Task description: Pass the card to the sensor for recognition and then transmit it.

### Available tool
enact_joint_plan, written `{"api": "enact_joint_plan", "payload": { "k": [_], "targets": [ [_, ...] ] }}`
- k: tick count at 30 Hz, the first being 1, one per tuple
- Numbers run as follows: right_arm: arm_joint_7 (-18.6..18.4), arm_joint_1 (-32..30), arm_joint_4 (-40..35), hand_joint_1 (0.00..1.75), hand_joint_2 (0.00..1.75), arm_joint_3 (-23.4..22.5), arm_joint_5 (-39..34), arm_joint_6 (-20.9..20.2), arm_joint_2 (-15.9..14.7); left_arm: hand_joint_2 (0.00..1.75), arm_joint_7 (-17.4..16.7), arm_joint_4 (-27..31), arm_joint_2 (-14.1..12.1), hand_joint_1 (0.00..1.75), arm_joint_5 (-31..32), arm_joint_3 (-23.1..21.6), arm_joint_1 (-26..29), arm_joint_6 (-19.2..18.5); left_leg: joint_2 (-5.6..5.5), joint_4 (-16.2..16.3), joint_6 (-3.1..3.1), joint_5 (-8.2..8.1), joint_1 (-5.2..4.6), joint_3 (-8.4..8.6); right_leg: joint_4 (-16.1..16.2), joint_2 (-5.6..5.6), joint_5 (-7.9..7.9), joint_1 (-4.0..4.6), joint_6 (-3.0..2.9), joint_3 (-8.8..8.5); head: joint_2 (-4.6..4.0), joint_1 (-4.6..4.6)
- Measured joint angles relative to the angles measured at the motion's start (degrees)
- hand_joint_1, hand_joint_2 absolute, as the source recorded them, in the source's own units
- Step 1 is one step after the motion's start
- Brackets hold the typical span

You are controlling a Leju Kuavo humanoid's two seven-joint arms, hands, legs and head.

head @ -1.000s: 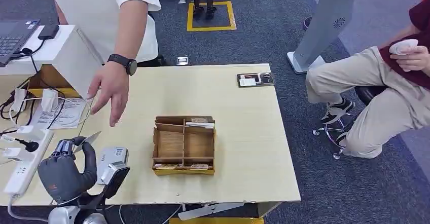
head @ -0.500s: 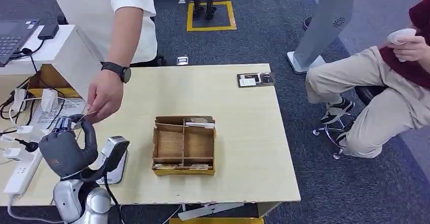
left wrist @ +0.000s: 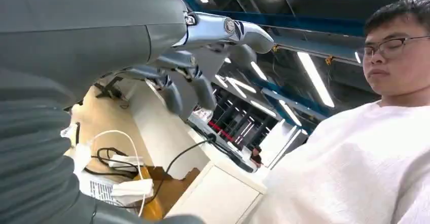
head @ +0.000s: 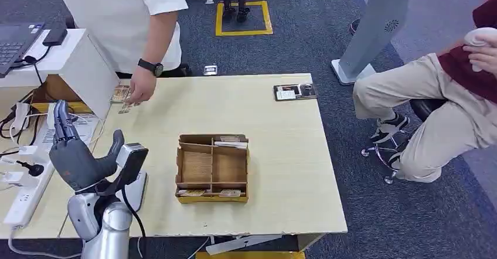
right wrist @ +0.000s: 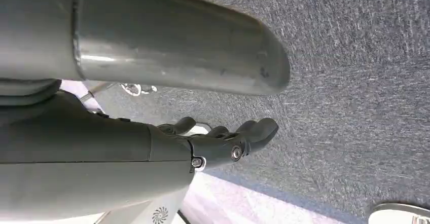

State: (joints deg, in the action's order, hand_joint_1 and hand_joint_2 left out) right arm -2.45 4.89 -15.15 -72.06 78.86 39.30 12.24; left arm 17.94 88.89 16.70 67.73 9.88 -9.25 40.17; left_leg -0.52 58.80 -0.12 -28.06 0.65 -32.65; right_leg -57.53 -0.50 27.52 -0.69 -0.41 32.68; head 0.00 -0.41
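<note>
Cards (head: 120,94) lay flat on the wooden table (head: 281,171) under a person's hand (head: 140,90), up and away from the robot's left hand (head: 73,159). That hand was raised, fingers apart, holding nothing. It was the nearer one. The right hand (right wrist: 223,143) hung loose over grey carpet. A shiny scanner (head: 130,174) sat beside the left hand.

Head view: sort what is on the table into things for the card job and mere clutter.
For the job:
- small card held by the person's hand
- grey card sensor flat on the table
- robot's left hand, holding nothing

Lying about:
- brown wooden divided box
- dark rectangular badge
- white power strip
</note>
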Motion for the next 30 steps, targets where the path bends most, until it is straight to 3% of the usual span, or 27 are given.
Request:
{"api": "enact_joint_plan", "payload": {
  "k": [6, 12, 16, 22, 30],
  "targets": [
    [0.1, 0.0, 0.1, 0.0, 0.0, 0.0, -0.4, 0.0, 0.0, 1.75, 2.7, 0.0, 0.0, 0.0, -0.6, -0.3, 0.0, 0.0, -0.01, 0.0, 0.0, 0.0, 0.0, -0.01, 0.0, 0.01, 0.0, 0.0, 0.0, -0.01, 0.0, 0.02],
    [0.5, -0.1, 0.1, 0.0, 0.0, 0.0, -0.9, 0.0, -0.2, 1.75, 11.3, 1.4, -0.5, 0.0, -7.8, -3.5, 2.5, 0.0, -0.01, 0.0, 0.01, -0.01, 0.0, -0.02, 0.0, 0.01, 0.01, 0.0, 0.0, -0.03, 0.0, 0.02],
    [0.5, -0.1, 0.1, 0.0, 0.0, 0.0, -0.9, -0.1, -0.2, 1.75, 12.3, 2.0, -0.6, 0.0, -8.6, -5.0, 4.1, 0.0, -0.02, 0.0, 0.01, -0.01, 0.0, -0.04, 0.0, 0.01, 0.01, 0.0, 0.01, -0.03, 0.0, 0.02],
    [1.3, -0.2, 0.1, 0.0, 0.0, 0.0, -1.4, -0.2, -0.5, 1.75, 21.1, 5.1, -1.1, 0.0, -15.1, -8.2, 9.5, 0.0, -0.01, 0.0, -0.02, -0.04, 0.0, -0.02, 0.0, 0.01, 0.02, 0.0, 0.01, -0.03, 0.0, 0.02],
    [1.4, -0.3, 0.1, 0.0, 0.0, 0.0, -1.9, -0.3, -1.0, 1.75, 22.2, 7.6, -3.8, 0.0, -18.4, -14.0, 14.7, 0.0, -0.02, 0.0, -0.04, -0.05, 0.0, -0.02, 0.0, 0.02, 0.02, 0.0, 0.01, -0.03, 0.0, 0.02]
  ]
}}
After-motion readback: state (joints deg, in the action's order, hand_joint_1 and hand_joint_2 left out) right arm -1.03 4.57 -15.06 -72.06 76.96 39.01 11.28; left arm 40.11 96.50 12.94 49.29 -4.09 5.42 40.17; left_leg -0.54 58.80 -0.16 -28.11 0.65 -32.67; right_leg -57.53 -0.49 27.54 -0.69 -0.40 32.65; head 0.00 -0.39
